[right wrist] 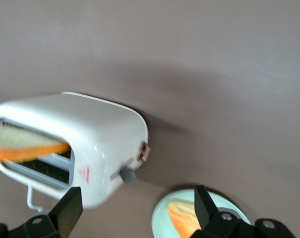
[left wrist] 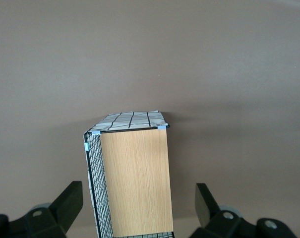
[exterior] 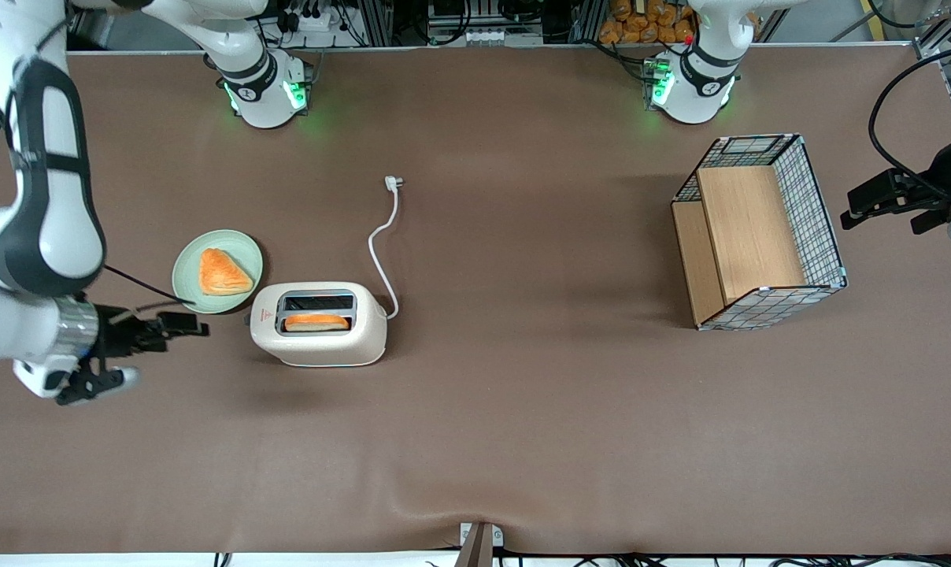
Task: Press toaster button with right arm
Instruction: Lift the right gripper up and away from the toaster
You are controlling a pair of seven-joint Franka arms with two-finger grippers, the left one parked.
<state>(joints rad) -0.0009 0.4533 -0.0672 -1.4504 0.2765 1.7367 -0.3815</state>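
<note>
Grippers: two, fingers spread, holding nothing
Toaster button: one grey nub, just ahead of the right gripper, untouched
Toaster: one (single slice inside)
Plate: one, beside the right gripper

The right arm runs off the front view's edge, its shoulder mount in view. In the right wrist view the end effector shows only two finger stubs, bases cut off; the plate and its pastry are partly clipped, and the toaster loses one end.
</note>
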